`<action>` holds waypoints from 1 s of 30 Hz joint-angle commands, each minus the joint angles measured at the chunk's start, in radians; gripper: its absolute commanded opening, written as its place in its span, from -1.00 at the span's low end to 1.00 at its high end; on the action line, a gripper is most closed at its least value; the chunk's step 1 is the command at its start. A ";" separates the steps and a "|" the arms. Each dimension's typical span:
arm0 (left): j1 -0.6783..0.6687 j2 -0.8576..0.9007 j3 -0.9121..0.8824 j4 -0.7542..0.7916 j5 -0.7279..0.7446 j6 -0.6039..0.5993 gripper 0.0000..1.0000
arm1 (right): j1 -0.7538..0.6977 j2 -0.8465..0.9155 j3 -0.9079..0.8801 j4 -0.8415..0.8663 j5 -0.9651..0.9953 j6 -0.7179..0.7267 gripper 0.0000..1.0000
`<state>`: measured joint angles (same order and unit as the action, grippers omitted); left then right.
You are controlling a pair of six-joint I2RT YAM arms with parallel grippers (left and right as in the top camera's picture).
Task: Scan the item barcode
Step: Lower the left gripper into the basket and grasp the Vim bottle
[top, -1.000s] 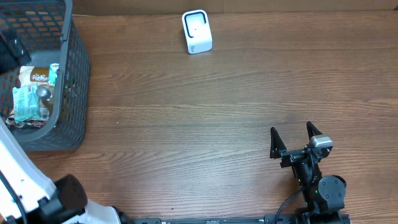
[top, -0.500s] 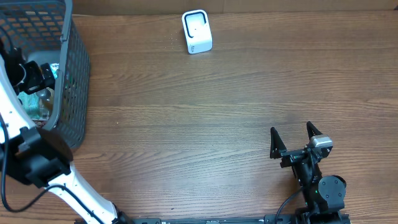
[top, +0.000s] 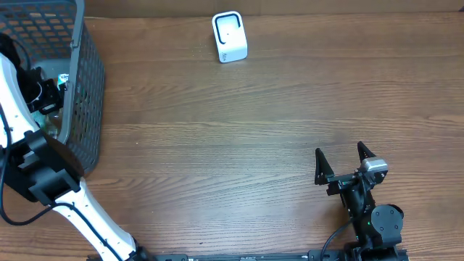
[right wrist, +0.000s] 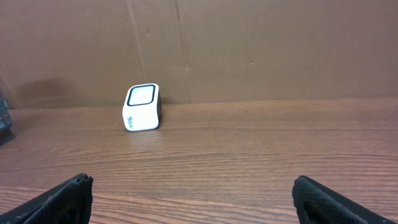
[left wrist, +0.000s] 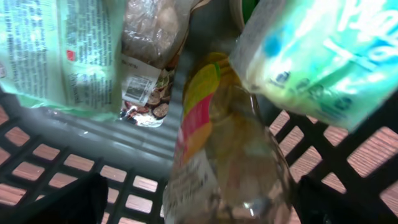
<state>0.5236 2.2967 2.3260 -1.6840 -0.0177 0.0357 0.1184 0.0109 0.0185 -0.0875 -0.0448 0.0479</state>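
My left gripper reaches down inside the dark mesh basket at the table's left edge. In the left wrist view it stands open, its dark fingers on either side of a clear bottle with a yellow and pink label, with gaps showing. The white barcode scanner stands at the back of the table, also in the right wrist view. My right gripper rests open near the front right, nothing between its fingers.
Beside the bottle in the basket lie a pale green printed packet, a teal and white packet and a clear snack bag. The basket's solid floor and grid side show below them. A cardboard wall backs the table.
My left arm has swung in over the basket and gone down into it, covering most of the items from overhead. The right arm has not moved.
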 commanded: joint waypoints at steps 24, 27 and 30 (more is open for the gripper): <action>-0.035 0.022 -0.001 0.034 0.008 -0.014 0.75 | -0.003 -0.008 -0.011 0.006 0.005 -0.008 1.00; -0.035 0.022 -0.003 0.035 0.008 -0.018 0.74 | -0.003 -0.008 -0.011 0.006 0.005 -0.008 1.00; -0.035 0.022 -0.003 0.035 0.008 -0.017 0.75 | -0.003 -0.008 -0.011 0.006 0.005 -0.008 1.00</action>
<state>0.4904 2.3081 2.3260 -1.6501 -0.0181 0.0311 0.1184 0.0109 0.0185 -0.0872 -0.0448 0.0479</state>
